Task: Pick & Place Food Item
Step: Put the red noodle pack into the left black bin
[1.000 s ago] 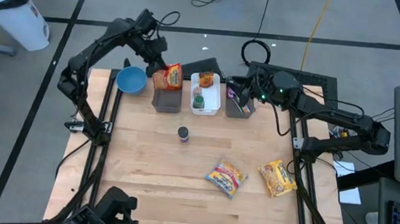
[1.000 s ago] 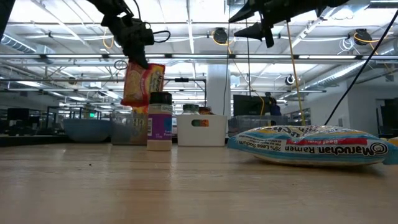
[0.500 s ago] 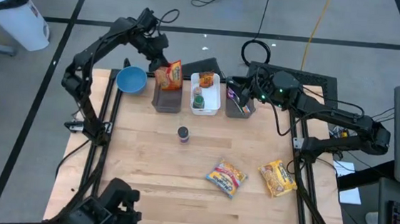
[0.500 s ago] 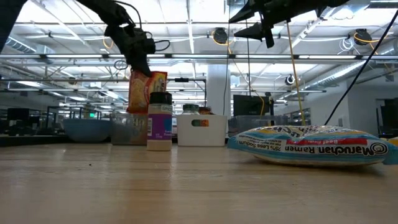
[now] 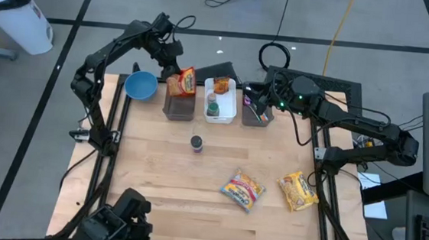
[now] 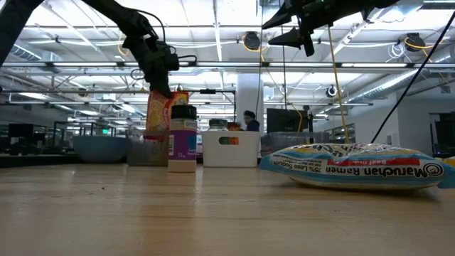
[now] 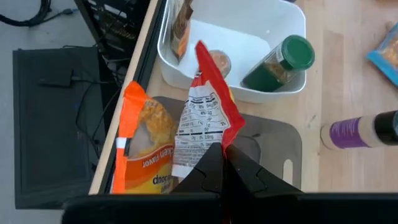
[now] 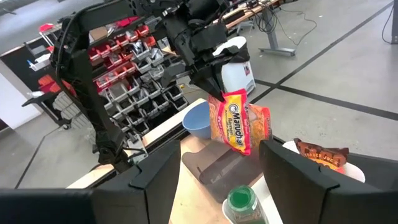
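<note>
At the far left of the table's back edge sits a blue bowl [image 5: 140, 86], and just beside it the left gripper [image 5: 174, 68] hangs over a grey bin [image 5: 179, 106], its fingers pinched together on the top edge of a red-and-yellow ramen packet [image 5: 184, 81]. The packet hangs upright with its lower end down in that bin, next to an orange snack bag [image 7: 144, 149] already lying in it. Right of the grey bin stands a white bin [image 5: 222, 99] holding a green-capped bottle [image 5: 212, 107] and a brown snack pack [image 5: 221, 84]. In front of these 2 bins, on the bare wood, a purple-labelled shaker [image 5: 196, 143] stands upright. Further right, the right gripper [image 5: 252, 96] hovers above a 3rd bin [image 5: 258, 113] with its fingers spread apart, holding nothing. Near the table's front right lie 2 more packets: a Maruchan ramen pack [image 5: 243, 190] and a yellow cookie bag [image 5: 298, 189], close together but apart.
</note>
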### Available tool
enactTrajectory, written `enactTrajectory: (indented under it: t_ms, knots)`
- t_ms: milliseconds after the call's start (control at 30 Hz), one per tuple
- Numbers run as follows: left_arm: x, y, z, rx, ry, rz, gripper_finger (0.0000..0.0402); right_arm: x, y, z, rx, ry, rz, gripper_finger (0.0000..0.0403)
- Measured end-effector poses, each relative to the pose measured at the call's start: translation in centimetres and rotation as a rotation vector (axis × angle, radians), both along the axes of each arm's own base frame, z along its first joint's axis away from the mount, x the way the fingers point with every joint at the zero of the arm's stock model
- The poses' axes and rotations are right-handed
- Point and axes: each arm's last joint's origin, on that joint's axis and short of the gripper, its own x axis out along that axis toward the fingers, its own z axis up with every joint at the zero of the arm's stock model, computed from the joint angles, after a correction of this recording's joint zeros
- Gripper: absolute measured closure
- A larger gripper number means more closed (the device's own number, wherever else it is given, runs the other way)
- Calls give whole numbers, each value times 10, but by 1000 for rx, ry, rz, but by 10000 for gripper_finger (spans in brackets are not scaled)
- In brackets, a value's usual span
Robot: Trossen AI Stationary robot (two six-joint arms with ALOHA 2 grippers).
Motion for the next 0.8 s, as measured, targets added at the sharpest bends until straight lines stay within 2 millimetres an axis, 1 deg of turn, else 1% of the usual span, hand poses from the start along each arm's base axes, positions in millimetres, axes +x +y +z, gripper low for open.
enactTrajectory:
  t_ms: [267, 633, 800]
  knots:
    - [-5, 1, -2, 12, 58, 9, 401, 0, 0, 0, -3, 3, -1, 190]
    - [-4, 1, -1, 25, 44, -5, 401, 0, 0, 0, -3, 3, -3, 190]
    - [-1, 5, -2, 51, -9, -10, 401, 0, 0, 0, -4, 3, -3, 190]
